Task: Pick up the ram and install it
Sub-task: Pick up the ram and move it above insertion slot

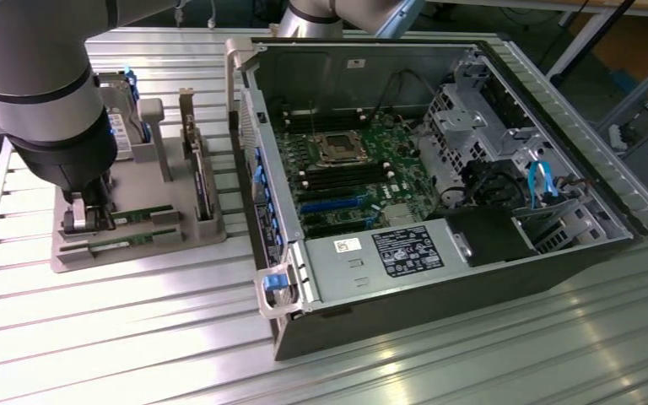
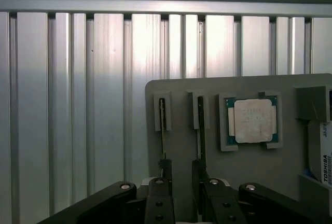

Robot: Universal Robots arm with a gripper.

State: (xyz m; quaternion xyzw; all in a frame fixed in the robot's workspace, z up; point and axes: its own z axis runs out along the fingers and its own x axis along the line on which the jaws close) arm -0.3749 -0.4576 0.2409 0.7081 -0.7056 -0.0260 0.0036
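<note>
Two ram sticks stand on edge in slots of the grey parts holder [image 1: 132, 257]: one ram stick [image 1: 138, 216] shows green with a pale label, the other [image 1: 127, 240] sits just in front of it. The wrist view looks along their thin edges, one ram stick [image 2: 163, 130] and its neighbour [image 2: 199, 130]. My gripper [image 1: 88, 224] hangs low over the end of the holder on the exterior view's left. In the wrist view the gripper [image 2: 181, 171] is open, each fingertip close to one stick's end, with bare holder between them.
The open computer case [image 1: 301, 59] lies on the exterior view's right, with its motherboard [image 1: 347, 169] and dark memory slots [image 1: 318, 181] exposed. The holder also carries a silver-topped CPU chip [image 2: 252, 121], a hard drive [image 2: 326, 154] and an upright expansion card [image 1: 200, 177]. A ribbed aluminium table [image 2: 67, 105] lies all around.
</note>
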